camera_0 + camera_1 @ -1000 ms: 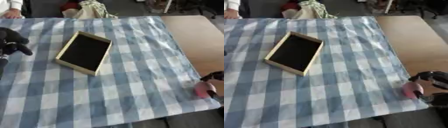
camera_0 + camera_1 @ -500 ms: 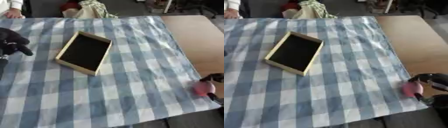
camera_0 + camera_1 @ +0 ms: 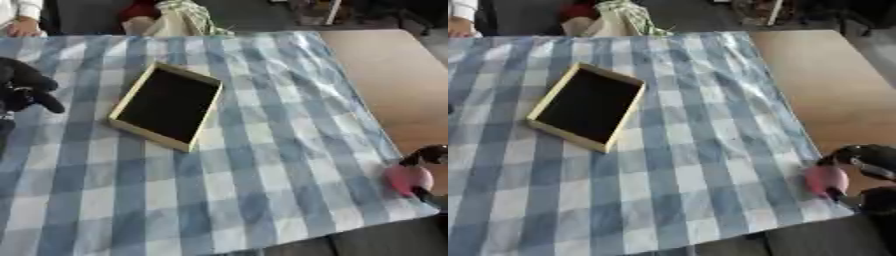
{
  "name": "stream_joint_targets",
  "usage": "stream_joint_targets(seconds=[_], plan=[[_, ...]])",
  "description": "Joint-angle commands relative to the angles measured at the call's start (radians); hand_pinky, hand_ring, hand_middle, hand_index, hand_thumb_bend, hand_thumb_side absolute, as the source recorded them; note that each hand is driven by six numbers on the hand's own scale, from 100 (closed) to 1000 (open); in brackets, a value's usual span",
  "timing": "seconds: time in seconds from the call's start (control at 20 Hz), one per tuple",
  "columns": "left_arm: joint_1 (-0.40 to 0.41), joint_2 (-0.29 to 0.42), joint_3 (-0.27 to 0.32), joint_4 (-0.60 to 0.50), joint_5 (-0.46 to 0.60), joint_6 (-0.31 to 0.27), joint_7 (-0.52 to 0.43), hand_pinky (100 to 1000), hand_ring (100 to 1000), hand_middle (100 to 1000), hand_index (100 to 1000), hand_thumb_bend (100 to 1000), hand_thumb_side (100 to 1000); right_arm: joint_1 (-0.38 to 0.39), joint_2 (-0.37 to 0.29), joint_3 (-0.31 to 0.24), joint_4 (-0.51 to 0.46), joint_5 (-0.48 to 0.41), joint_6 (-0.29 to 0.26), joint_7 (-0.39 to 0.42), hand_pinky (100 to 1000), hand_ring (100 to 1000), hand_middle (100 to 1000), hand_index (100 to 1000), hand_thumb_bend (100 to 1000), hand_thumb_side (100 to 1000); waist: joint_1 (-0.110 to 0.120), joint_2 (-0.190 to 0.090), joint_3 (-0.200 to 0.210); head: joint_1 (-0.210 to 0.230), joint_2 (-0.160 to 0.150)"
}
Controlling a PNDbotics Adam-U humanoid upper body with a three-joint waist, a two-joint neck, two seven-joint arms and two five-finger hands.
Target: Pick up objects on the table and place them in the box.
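A shallow wooden box [image 3: 168, 105] with a dark inside lies tilted on the blue checked cloth [image 3: 262, 150], left of the middle. At the cloth's right edge my right hand [image 3: 870, 170] is curled round a small pink rounded object [image 3: 826, 180], with a finger above it and the thumb below. My left hand [image 3: 24, 90] hangs at the left edge of the left eye view, its black fingers curled and holding nothing, well left of the box.
Bare wooden tabletop [image 3: 833, 85] runs along the right of the cloth. A pale bag with green stripes [image 3: 179, 17] stands beyond the far edge. A person's hand [image 3: 19, 27] rests at the far left corner.
The right hand with the pink object has stayed at the cloth's right edge. The left hand has barely moved.
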Motion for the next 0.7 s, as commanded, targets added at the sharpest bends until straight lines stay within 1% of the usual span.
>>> stream_joint_targets(seconds=[0.05, 0.2, 0.3, 0.35, 0.5, 0.55, 0.6, 0.65, 0.7], plan=[[-0.011, -0.001, 0.000, -0.019, 0.004, 0.002, -0.004, 607, 728, 697, 776, 100, 602, -0.009, -0.032, 0.003, -0.004, 0.036, 0.019, -0.050, 835, 747, 551, 784, 214, 441, 0.002, -0.007, 0.000, -0.007, 0.006], [-0.011, -0.003, -0.001, -0.019, 0.003, 0.005, -0.007, 607, 726, 696, 776, 100, 602, -0.014, -0.031, 0.015, 0.000, 0.057, 0.030, -0.091, 821, 727, 529, 758, 195, 407, 0.003, -0.005, 0.001, -0.007, 0.006], [-0.011, -0.004, -0.001, -0.019, 0.004, 0.007, -0.009, 606, 726, 696, 775, 100, 603, -0.016, -0.031, 0.019, -0.002, 0.057, 0.029, -0.112, 813, 716, 517, 746, 168, 374, 0.003, -0.004, 0.001, -0.007, 0.006], [-0.011, -0.004, -0.001, -0.019, 0.004, 0.008, -0.010, 606, 726, 696, 775, 100, 603, -0.016, -0.032, 0.020, -0.004, 0.054, 0.028, -0.118, 813, 716, 517, 746, 168, 374, 0.002, -0.005, 0.001, -0.007, 0.006], [-0.011, -0.006, -0.002, -0.019, 0.004, 0.011, -0.012, 606, 725, 695, 775, 100, 603, -0.016, -0.033, 0.021, -0.009, 0.043, 0.025, -0.128, 809, 722, 522, 748, 125, 259, 0.001, -0.006, 0.001, -0.006, 0.006], [-0.011, -0.006, -0.002, -0.019, 0.005, 0.012, -0.013, 605, 725, 695, 775, 100, 603, -0.016, -0.034, 0.022, -0.011, 0.039, 0.024, -0.128, 809, 726, 527, 751, 113, 240, 0.001, -0.006, 0.001, -0.005, 0.006], [-0.011, -0.007, -0.003, -0.019, 0.006, 0.013, -0.013, 604, 724, 694, 774, 100, 603, -0.017, -0.035, 0.023, -0.012, 0.035, 0.024, -0.127, 806, 727, 531, 752, 100, 192, 0.000, -0.006, 0.001, -0.005, 0.006], [-0.011, -0.007, -0.003, -0.019, 0.007, 0.013, -0.014, 604, 724, 694, 774, 100, 603, -0.017, -0.036, 0.024, -0.014, 0.031, 0.023, -0.126, 805, 726, 531, 752, 100, 182, 0.000, -0.007, 0.002, -0.005, 0.006], [-0.010, -0.007, -0.003, -0.019, 0.007, 0.015, -0.015, 604, 723, 693, 774, 100, 603, -0.018, -0.037, 0.025, -0.017, 0.024, 0.023, -0.124, 801, 721, 529, 750, 100, 144, 0.000, -0.007, 0.002, -0.005, 0.006]])
